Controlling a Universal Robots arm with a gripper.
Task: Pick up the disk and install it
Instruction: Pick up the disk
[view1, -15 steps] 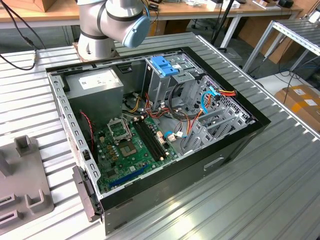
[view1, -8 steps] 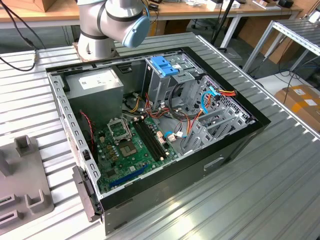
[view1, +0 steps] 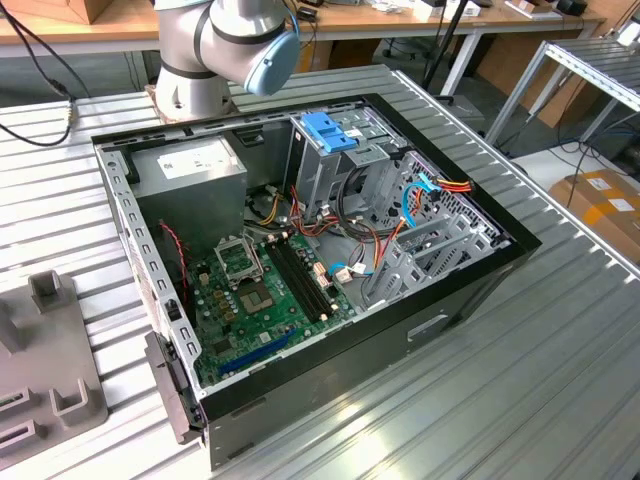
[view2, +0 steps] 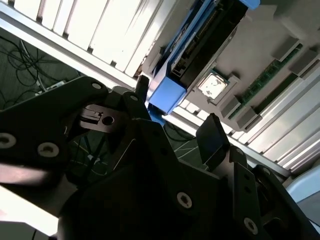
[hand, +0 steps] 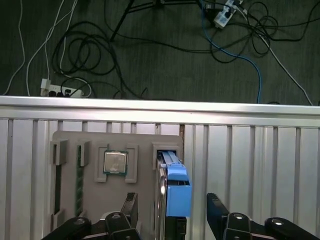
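Gripper: I see it (hand: 173, 214) spread wide and holding nothing, fingers (hand: 216, 215) on either side of the disk, apparently clear of it.
Disk: (hand: 175, 182) stands on edge in a slot of the grey fixture (hand: 145, 142), its blue tab nearest the gripper.
Neighbour: a processor chip (hand: 115, 162) sits in the next recess.
Arm: its base joints (view1: 215, 50) rise behind the open computer case (view1: 330, 380); my wrist points down at the fixture.

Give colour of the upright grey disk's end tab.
Bright blue plastic end tab, best in first wrist view.
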